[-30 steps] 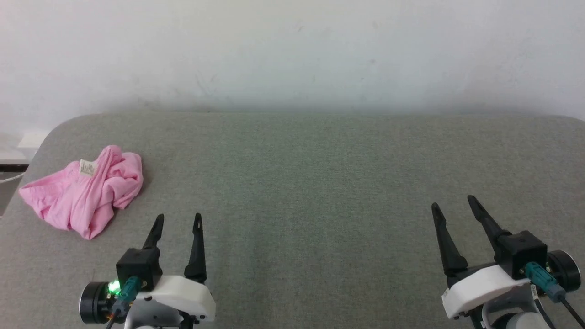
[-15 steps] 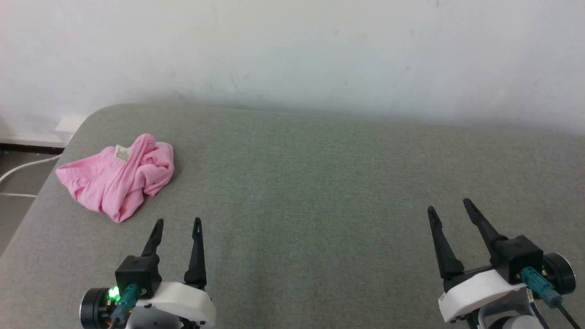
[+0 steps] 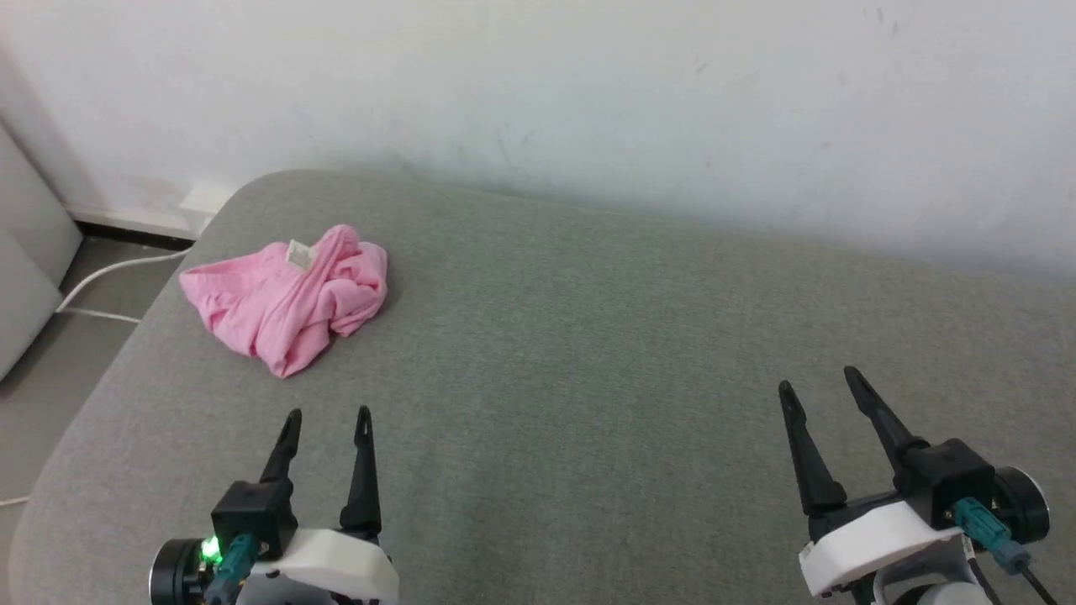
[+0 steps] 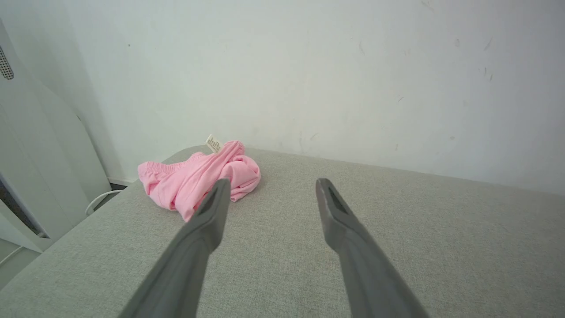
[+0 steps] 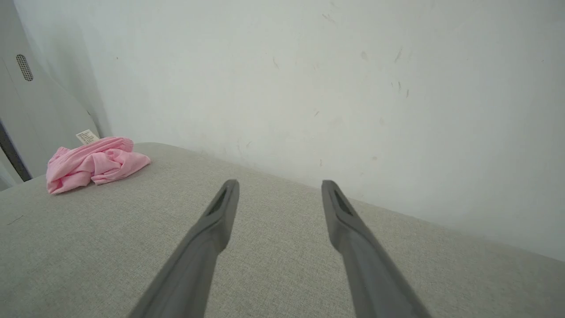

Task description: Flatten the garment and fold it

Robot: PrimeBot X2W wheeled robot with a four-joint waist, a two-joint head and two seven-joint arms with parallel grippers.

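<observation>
Two grippers sit nearest the camera at the bottom of the head view, both held over a grey-green padded surface [image 3: 588,395]. The left gripper [image 3: 329,412] is at the lower left, its two dark fingers spread apart and pointing away from the robot, with nothing between them; a small green light glows on its wrist housing. The right gripper [image 3: 819,378] is at the lower right, well apart from the left, its fingers likewise spread and empty, leaning slightly leftward. In each wrist view the gap between the fingers shows bare fabric of the surface. Beyond the left gripper, toward the far left corner of the surface, lies the garment [image 3: 286,298], thin pink cloth bunched into a crumpled heap of many folds, touched by neither gripper. A gathered edge shows along its left side in the left wrist view, and a small white label [image 3: 298,253] sticks up from the heap's far side. The garment is near the left gripper and well away from the right one. Left of the surface's rounded corner, a white cable [image 3: 118,265] runs across the grey floor [image 3: 42,395] beside a pale panel [image 3: 25,244]. Farthest off, a white wall [image 3: 588,101] with faint scuff marks stands along the surface's far edge.
</observation>
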